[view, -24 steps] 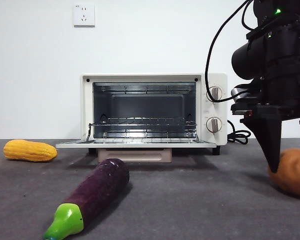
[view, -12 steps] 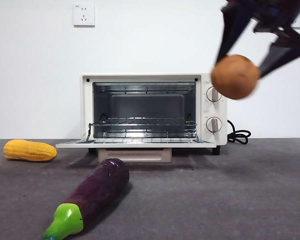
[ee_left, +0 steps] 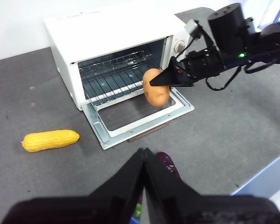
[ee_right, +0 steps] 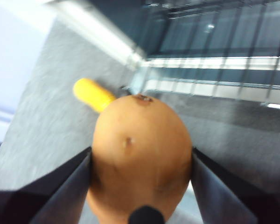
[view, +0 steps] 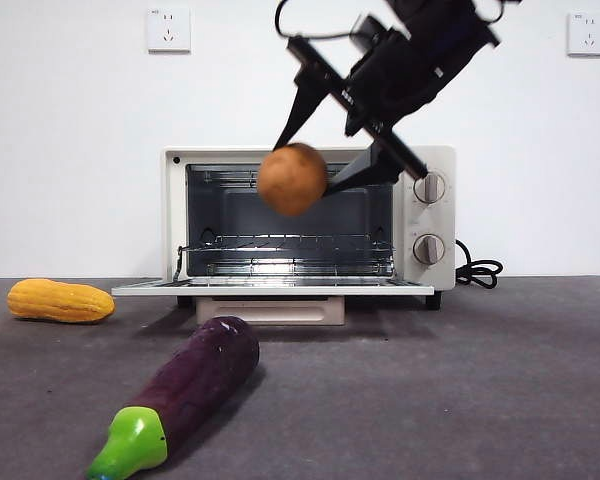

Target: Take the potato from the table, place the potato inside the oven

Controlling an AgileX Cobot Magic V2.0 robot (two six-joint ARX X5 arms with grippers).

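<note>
Before open oven (view: 425, 215), above lowered door: right gripper (view: 315, 160) clamps potato (view: 292, 179) between both jaws, airborne. Left gripper (ee_left: 144, 161) waits, jaws together, empty. Risk: round potato slips, or strikes door frame on entry.

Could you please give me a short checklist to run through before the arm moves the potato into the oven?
1. Grip: the right hand is shut on the potato, a jaw on each side. Ok.
2. Oven door: folded down flat, cavity open. Ok.
3. Wire rack: nothing lies on it. Ok.
4. Potato position: in the air over the open door, in front of the cavity. Ok.
5. Left hand: shut, well back from the oven, above the eggplant. Ok.
6. Clearance between the potato and the cavity roof: cannot tell.
</note>
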